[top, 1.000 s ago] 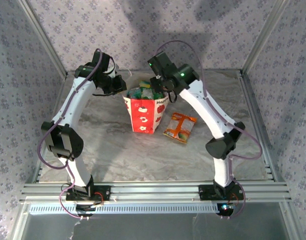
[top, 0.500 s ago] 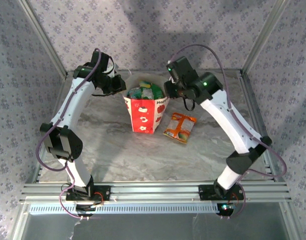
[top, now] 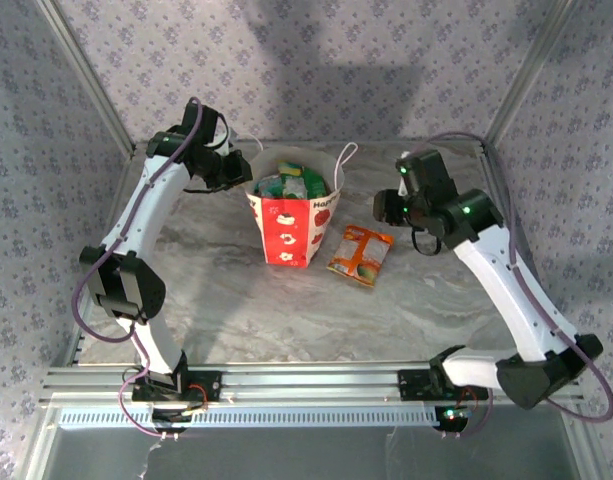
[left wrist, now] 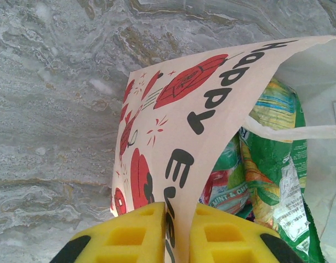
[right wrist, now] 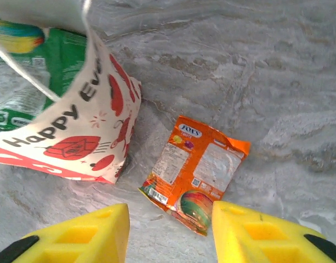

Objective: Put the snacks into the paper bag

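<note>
On veined marble (top: 236,300), left end effector (left wrist: 177,222) clamps paper bag (left wrist: 211,115) rim; right end effector (right wrist: 170,222) gapes.

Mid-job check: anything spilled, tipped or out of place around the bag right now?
Only the orange packet: it lies flat on the table, outside the paper bag. The bag stands upright, its rim pinched between the jaws of the left gripper.

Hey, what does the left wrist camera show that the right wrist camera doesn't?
Left wrist, not right wrist: the left gripper shut on the wall of the paper bag. Right wrist, not left wrist: the orange packet flat on the table beside the bag, below the open right gripper. Both: the bag with green packets inside.
</note>
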Controlling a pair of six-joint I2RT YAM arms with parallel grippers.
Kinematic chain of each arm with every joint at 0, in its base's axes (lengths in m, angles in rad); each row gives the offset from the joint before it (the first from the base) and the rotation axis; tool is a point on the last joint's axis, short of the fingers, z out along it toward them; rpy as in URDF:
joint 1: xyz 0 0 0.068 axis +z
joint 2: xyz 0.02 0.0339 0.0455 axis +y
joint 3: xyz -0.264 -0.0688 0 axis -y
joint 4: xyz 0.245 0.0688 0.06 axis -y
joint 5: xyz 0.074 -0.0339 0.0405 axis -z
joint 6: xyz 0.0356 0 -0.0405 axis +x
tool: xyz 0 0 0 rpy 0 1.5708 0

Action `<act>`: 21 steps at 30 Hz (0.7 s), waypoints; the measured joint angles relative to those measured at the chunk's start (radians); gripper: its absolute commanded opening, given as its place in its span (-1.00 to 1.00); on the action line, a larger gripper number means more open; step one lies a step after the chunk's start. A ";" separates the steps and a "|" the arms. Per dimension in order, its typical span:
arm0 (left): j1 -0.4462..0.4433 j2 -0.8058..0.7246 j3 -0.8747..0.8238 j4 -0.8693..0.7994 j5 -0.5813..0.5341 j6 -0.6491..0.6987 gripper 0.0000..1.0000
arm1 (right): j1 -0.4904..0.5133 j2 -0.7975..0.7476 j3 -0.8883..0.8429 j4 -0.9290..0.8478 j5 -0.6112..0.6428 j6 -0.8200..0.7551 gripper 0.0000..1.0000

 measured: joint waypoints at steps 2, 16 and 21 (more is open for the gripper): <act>0.000 0.000 0.000 0.000 0.000 0.000 -0.67 | -0.044 -0.042 -0.065 0.017 -0.041 0.026 -0.02; 0.000 0.000 0.000 0.000 0.000 0.000 -0.67 | -0.237 -0.155 -0.402 0.131 -0.286 0.127 0.08; 0.000 0.000 0.000 0.000 0.000 0.000 -0.67 | -0.293 -0.155 -0.510 0.188 -0.379 0.148 0.09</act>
